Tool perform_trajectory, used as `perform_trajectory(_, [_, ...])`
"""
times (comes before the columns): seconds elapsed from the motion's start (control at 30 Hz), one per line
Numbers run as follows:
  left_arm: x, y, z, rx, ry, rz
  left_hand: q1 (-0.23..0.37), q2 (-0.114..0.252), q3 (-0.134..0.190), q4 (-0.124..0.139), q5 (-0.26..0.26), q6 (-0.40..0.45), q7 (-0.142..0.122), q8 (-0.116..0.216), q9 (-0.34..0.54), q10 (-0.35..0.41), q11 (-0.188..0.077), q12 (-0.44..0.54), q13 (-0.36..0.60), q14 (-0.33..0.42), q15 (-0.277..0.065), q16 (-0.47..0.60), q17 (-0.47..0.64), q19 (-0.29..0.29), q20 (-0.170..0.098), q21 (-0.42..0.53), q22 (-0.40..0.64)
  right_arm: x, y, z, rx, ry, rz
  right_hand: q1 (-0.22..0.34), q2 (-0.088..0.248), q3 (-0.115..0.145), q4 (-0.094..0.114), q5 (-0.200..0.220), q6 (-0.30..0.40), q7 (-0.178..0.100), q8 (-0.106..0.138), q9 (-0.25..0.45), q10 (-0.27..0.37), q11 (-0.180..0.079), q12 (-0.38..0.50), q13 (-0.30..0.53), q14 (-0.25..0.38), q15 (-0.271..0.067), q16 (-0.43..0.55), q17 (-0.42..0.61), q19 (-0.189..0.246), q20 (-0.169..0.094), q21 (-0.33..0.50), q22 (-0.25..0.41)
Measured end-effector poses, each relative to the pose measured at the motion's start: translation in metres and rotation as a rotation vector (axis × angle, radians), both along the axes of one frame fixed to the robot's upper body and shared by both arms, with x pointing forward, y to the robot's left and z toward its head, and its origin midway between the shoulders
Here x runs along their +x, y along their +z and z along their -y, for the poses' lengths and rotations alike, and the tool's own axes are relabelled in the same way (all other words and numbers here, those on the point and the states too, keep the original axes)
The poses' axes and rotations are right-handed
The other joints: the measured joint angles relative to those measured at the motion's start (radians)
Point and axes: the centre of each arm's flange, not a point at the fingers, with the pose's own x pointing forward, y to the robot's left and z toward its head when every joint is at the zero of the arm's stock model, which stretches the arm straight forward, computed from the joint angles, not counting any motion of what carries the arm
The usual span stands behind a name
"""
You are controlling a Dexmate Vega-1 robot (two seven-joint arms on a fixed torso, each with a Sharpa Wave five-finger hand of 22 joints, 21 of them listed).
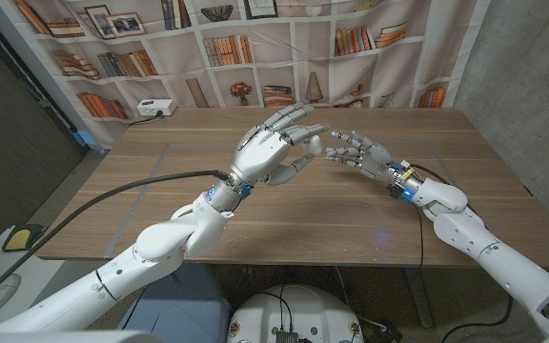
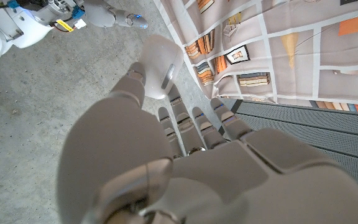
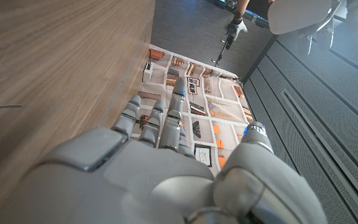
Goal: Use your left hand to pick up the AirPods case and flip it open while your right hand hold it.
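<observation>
Left wrist view: small white rounded AirPods case [image 2: 160,65] pinched in left hand [image 1: 273,151] fingers [image 2: 135,84], raised over wooden table [image 1: 160,210]. Right hand [image 1: 360,152] just beside it, fingers spread, grasping nothing; must close on case base.

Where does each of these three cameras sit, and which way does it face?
Head view: on the robot's head, looking down over the table; shows the left hand and right hand.
Left wrist view: on the left wrist, looking along that hand's palm, past the case it holds.
Right wrist view: on the right wrist, looking along that hand's palm, across the table.
Shared: the bookshelf backdrop shows in all three.
</observation>
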Motion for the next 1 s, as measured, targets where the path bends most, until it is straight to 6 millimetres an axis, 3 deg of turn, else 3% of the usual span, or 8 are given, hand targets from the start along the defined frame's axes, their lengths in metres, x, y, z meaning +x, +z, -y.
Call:
perform_trajectory(0.37, [0.0, -0.001, -0.002, -0.024, -0.01, -0.021, 0.007, 0.001, -0.007, -0.001, -0.001, 0.0, 0.0, -0.007, 0.0, 0.0, 0.0, 0.0, 0.0, 0.0, 0.0, 0.0, 0.0, 0.0, 0.0, 0.0, 0.005, -0.003, -0.002, -0.009, -0.031, 0.058, -0.005, -0.034, 0.008, -0.005, 0.022, 0.0, 0.009, 0.009, 0.0, 0.0, 0.009, 0.009, 0.0, 0.0, 0.001, 0.009, 0.006, 0.005, 0.007, 0.007, 0.0, 0.0])
perform_trajectory(0.53, [0.002, -0.002, -0.002, -0.028, -0.011, -0.027, 0.007, 0.001, -0.007, -0.001, -0.001, 0.0, 0.0, -0.007, 0.0, 0.0, 0.0, 0.0, 0.0, 0.0, 0.0, 0.0, 0.0, 0.0, 0.0, 0.0, 0.005, -0.005, -0.002, -0.013, -0.041, 0.086, -0.003, -0.042, 0.008, -0.006, 0.022, 0.0, 0.009, 0.009, 0.0, 0.0, 0.009, 0.009, 0.0, 0.0, 0.001, 0.009, 0.006, 0.005, 0.007, 0.007, 0.0, 0.0])
perform_trajectory(1.0, [0.006, -0.003, -0.002, -0.043, -0.012, -0.048, 0.006, 0.001, -0.012, 0.001, 0.0, 0.009, -0.002, -0.006, 0.0, 0.0, 0.0, -0.003, 0.0, 0.002, 0.002, 0.0, 0.0, 0.0, 0.0, 0.0, 0.005, -0.014, -0.002, -0.024, -0.056, 0.183, 0.009, -0.051, 0.009, -0.01, 0.026, 0.0, 0.003, 0.015, 0.0, 0.0, -0.022, 0.04, -0.024, -0.004, -0.013, 0.023, 0.0, 0.005, 0.007, 0.007, 0.0, 0.0])
